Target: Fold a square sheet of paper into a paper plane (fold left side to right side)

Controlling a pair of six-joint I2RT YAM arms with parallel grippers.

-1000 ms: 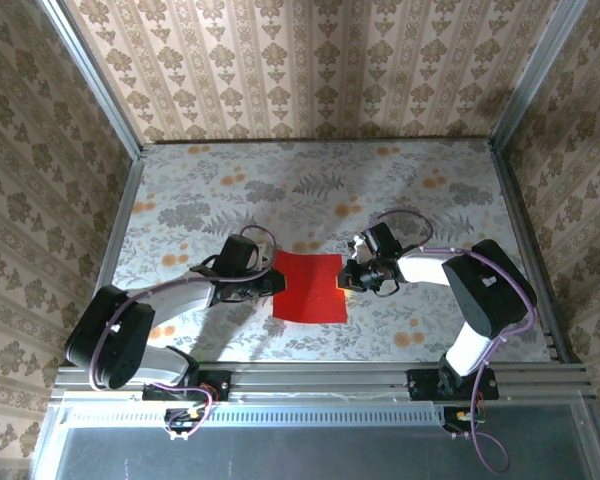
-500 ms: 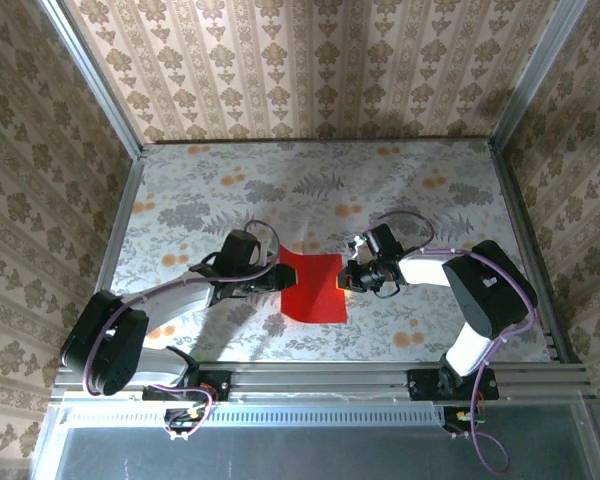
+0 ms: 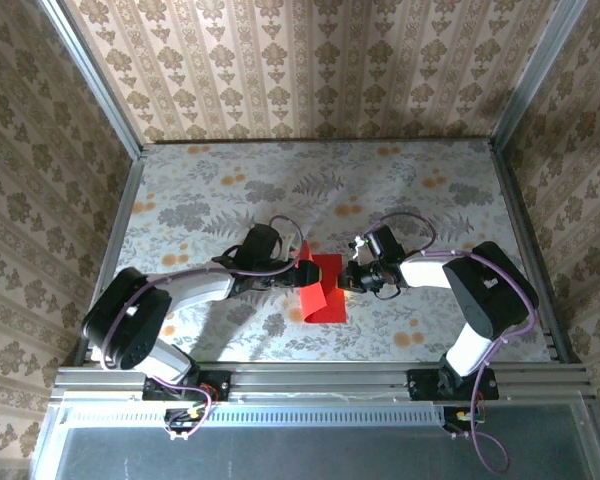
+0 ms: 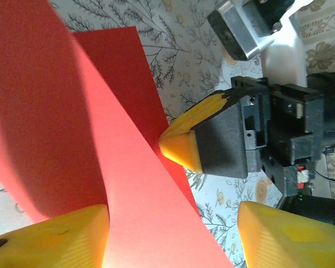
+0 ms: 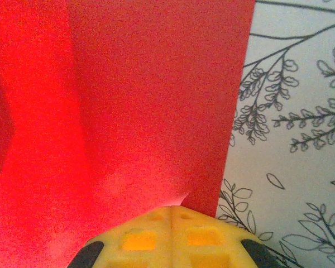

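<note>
The square sheet of paper (image 3: 328, 302) (image 4: 117, 139) (image 5: 128, 100) lies on the surface (image 3: 400, 190) between the arms. Its left side stands up as a flap arching rightward over the flat half. The left gripper (image 3: 298, 268) (image 4: 170, 240) has its jaws released and wide apart, with that flap passing between them. The right gripper (image 3: 348, 281) (image 5: 173, 226) has its jaws clenched together, tips pressing the sheet's right edge down. The coming crease should run near to far, and the left arm is nearer the flap.
</note>
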